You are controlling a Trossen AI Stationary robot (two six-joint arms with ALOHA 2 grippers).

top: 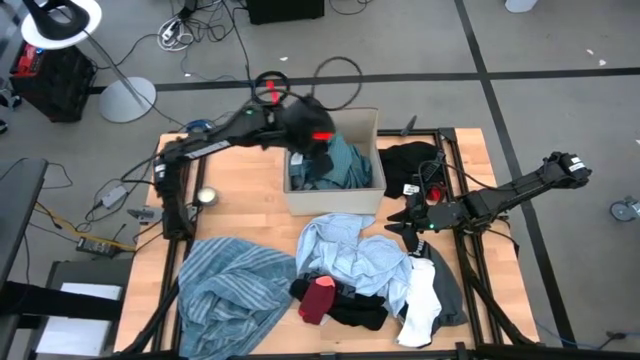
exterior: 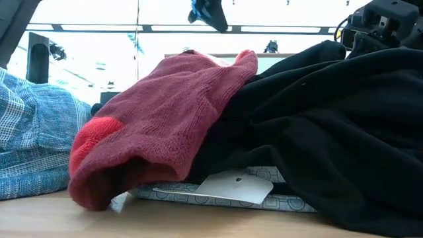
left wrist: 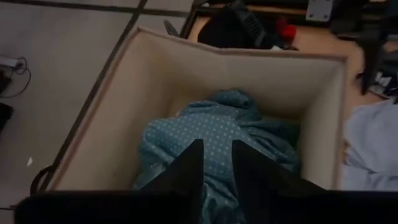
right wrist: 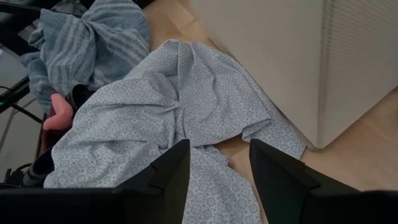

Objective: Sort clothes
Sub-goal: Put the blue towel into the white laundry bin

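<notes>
A beige box (top: 335, 203) stands at the table's far middle with a teal dotted garment (left wrist: 205, 130) lying in it. My left gripper (left wrist: 217, 165) is open over that garment, above the box. My right gripper (right wrist: 214, 165) is open above the light blue patterned garment (right wrist: 155, 118), which lies spread on the table beside the box's near right corner. A blue-grey striped garment (top: 235, 285) lies at the near left. A red piece (top: 318, 298) lies on a black garment (top: 360, 308). White (top: 420, 305) and grey (top: 455, 290) pieces lie at the near right. My left gripper has its fingers clear of the teal garment (left wrist: 217, 146), above the box. The fingertips do not touch the cloth. The garment rests on the box's floor.
Another black garment (top: 410, 160) lies to the right of the box at the far right. A small round metal object (top: 207, 196) sits on bare wood to the left of the box. The box's walls (left wrist: 112, 112) are below my left gripper.
</notes>
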